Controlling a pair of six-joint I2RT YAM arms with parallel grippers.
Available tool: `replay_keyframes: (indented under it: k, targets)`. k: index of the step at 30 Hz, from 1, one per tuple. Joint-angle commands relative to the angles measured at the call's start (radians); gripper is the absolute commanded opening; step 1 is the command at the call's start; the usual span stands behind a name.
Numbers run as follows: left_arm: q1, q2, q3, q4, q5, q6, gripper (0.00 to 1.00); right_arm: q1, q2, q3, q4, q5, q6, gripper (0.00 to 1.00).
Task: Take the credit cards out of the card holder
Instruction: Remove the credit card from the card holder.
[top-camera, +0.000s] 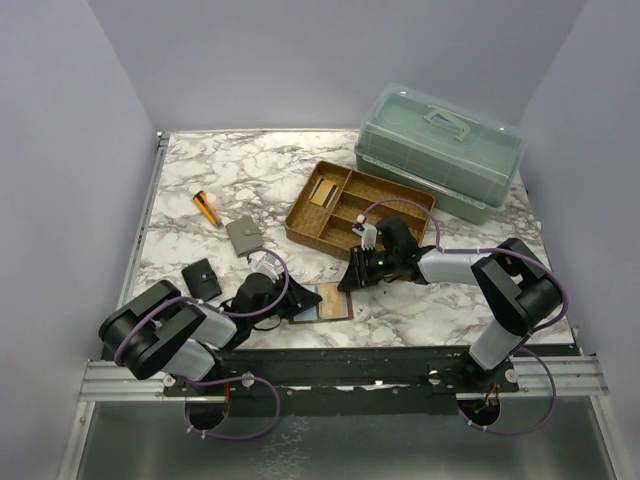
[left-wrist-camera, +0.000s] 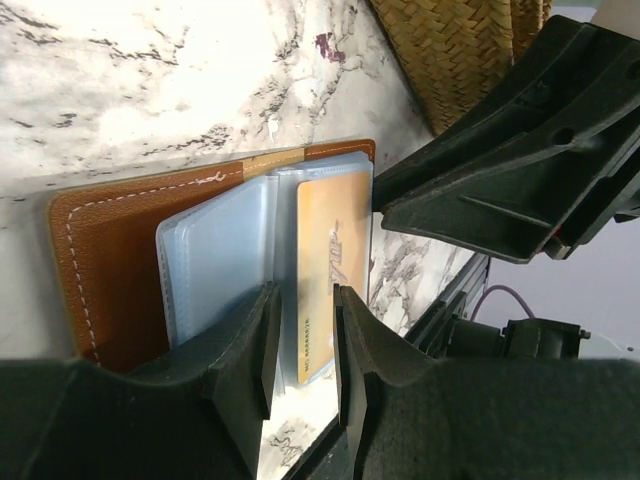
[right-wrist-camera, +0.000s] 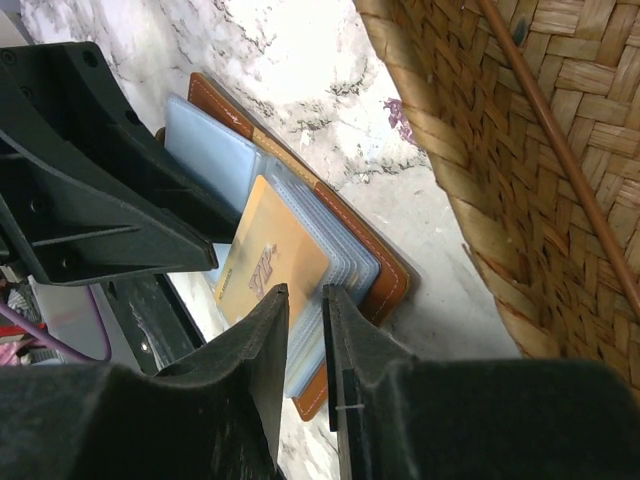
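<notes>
At the near edge of the marble table (top-camera: 200, 160), between the two arms: the card holder (top-camera: 322, 303), reddish-brown leather, lay opened flat with its clear plastic sleeves (left-wrist-camera: 215, 260) fanned upward. One gold credit card (left-wrist-camera: 330, 270) sat in the uppermost sleeve, its face showing.

Left gripper (left-wrist-camera: 305, 300): jaws narrow, set over the lower edge of the sleeves; whether they pinched anything could not be told.

Right gripper (right-wrist-camera: 305, 295): jaws narrow, a slim slit between them, poised at the sleeve edges on the opposite side; grip likewise could not be told.

Further back: a woven tray (top-camera: 306, 196) holding another tan card (top-camera: 322, 191); a green lidded box (top-camera: 440, 150) behind it. To the left: a grey wallet (top-camera: 243, 235) and a black wallet (top-camera: 203, 278).
</notes>
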Motion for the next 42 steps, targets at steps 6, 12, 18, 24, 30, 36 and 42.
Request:
replay_keyframes:
  k: [6, 12, 18, 24, 30, 36, 42]
  targets:
    - [-0.008, 0.032, 0.02, -0.018, 0.023, 0.032, 0.33, 0.003, -0.015, 0.015, 0.0, -0.034, -0.01, 0.29]
    - [-0.008, 0.032, 0.022, -0.018, 0.021, 0.032, 0.32, 0.003, -0.011, 0.019, 0.0, -0.061, -0.007, 0.29]
    - [-0.008, 0.039, 0.024, -0.018, 0.025, 0.029, 0.31, 0.003, -0.007, 0.024, -0.009, -0.079, -0.01, 0.28]
    - [-0.01, 0.035, 0.028, -0.018, 0.029, 0.024, 0.3, 0.003, 0.017, 0.033, -0.025, -0.078, 0.001, 0.28]
    - [-0.01, 0.035, 0.023, -0.018, 0.021, 0.02, 0.29, 0.003, 0.04, 0.055, -0.089, 0.029, -0.025, 0.28]
    - [-0.011, 0.055, 0.022, -0.018, 0.012, 0.011, 0.27, 0.003, 0.042, 0.058, -0.106, 0.055, -0.028, 0.31]
    - [-0.011, 0.078, 0.032, -0.018, 0.016, 0.013, 0.22, 0.003, 0.052, 0.058, -0.107, 0.022, -0.019, 0.33]
